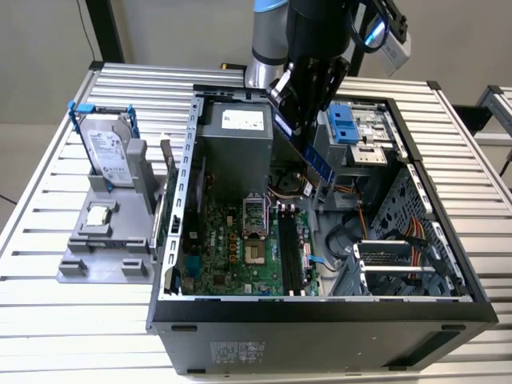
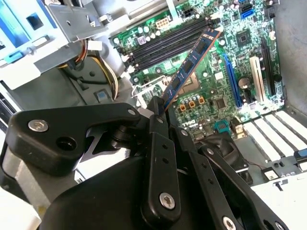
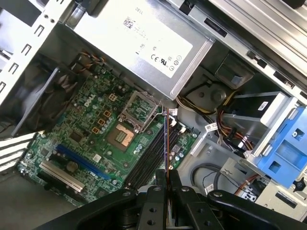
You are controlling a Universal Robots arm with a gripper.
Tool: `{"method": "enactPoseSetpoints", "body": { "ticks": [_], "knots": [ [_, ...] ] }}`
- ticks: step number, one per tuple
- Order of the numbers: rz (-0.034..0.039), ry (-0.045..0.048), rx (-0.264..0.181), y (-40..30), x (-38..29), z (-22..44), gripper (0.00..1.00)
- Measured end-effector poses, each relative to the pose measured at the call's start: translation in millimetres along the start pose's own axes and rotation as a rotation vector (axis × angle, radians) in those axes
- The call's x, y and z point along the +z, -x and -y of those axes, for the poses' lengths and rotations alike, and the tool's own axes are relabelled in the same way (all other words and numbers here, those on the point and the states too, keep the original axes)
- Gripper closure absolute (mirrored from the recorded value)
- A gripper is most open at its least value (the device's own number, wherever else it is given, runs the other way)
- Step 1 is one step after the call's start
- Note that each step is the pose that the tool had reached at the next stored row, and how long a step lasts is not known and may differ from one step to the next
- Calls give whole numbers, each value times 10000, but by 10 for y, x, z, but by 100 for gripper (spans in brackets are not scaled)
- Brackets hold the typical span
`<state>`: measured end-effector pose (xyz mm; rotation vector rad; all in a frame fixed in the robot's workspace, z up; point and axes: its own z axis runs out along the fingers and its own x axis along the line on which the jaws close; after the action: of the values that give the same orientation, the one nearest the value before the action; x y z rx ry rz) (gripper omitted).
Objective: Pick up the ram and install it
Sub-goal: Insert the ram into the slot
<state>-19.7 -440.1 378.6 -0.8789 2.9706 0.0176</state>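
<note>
Gripper [image 2: 157, 106] fingers are clamping one end of the ram [image 2: 192, 62]. That end is hiding between the pads, and in the first wrist view the stick is showing edge-on as a thin line. Ram is hanging tilted inside the open PC case [image 1: 320, 320], above the mobo [image 2: 230, 57] and apart from the black RAM slots [image 2: 163, 45] below. Cable bundle [image 3: 230, 129] is crowding one side; the board side is lying open. Arm is reaching down steeply beside the PSU [image 1: 236, 144]. Outside the case wall, hard drive [image 1: 108, 148] is standing in a grey fixture [image 1: 104, 248].
</note>
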Motion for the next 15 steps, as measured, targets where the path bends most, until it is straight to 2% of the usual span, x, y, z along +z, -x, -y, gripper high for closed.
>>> {"method": "enactPoseSetpoints", "body": {
  "ticks": [15],
  "knots": [
    [-3, -51, 1111, 0, 0, 0, 100]
  ]
}}
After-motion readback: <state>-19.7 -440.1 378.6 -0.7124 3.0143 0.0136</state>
